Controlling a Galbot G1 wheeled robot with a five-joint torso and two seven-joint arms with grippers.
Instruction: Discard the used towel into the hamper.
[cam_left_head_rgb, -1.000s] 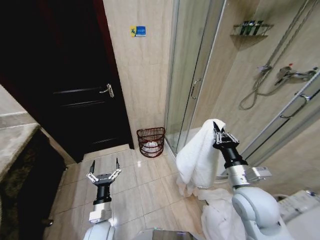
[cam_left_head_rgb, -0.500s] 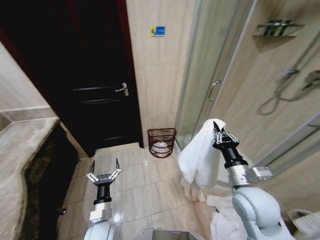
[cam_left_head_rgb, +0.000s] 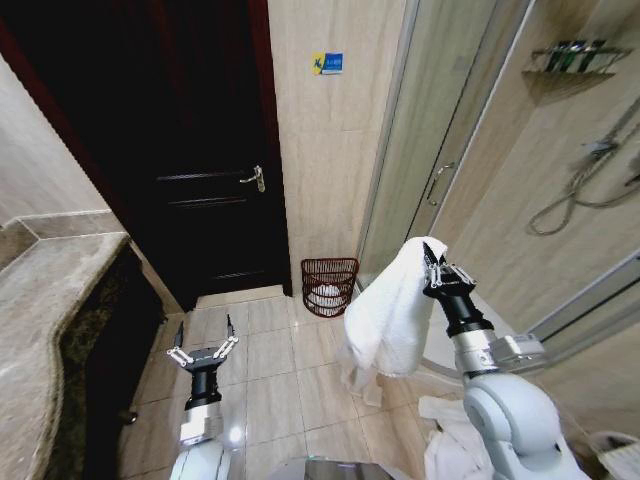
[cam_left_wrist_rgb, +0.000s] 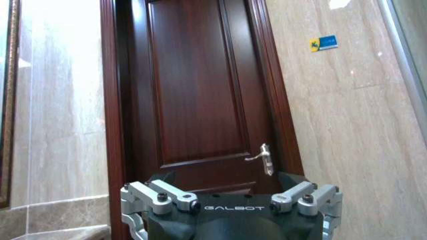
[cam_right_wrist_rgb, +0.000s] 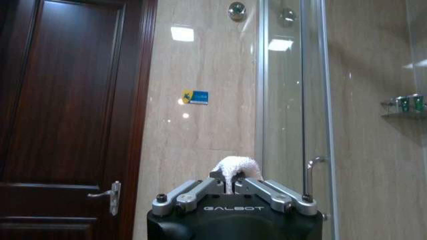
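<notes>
Room: a bathroom with beige tiled walls and a pale, glossy tiled floor (cam_left_head_rgb: 270, 385).

Right gripper (cam_left_head_rgb: 432, 262): raised at mid-height, pressed together on the top fold of a white towel (cam_left_head_rgb: 385, 318); the cloth hung down from it on the side toward the left arm, its lower edge above the floor. In the right wrist view a tuft of the towel (cam_right_wrist_rgb: 235, 167) stood up between the closed fingers.

Left gripper (cam_left_head_rgb: 203, 343): held low over the floor tiles, fingers spread, carrying nothing.

Hamper (cam_left_head_rgb: 329, 286): on the floor beyond both grippers, against the wall, nearer the right gripper; something white lay inside it.

Dark wooden door (cam_left_head_rgb: 195, 150): beyond the left gripper, closed, with a metal lever handle (cam_left_head_rgb: 255, 179).

Glass shower door (cam_left_head_rgb: 450, 150): beyond the right gripper.

Blue and yellow sign (cam_left_head_rgb: 327, 63): high on the wall above the hamper.

Stone bench (cam_left_head_rgb: 45, 320): outward of the left gripper.

More white cloth (cam_left_head_rgb: 440, 430): heaped on the floor below the right arm.
</notes>
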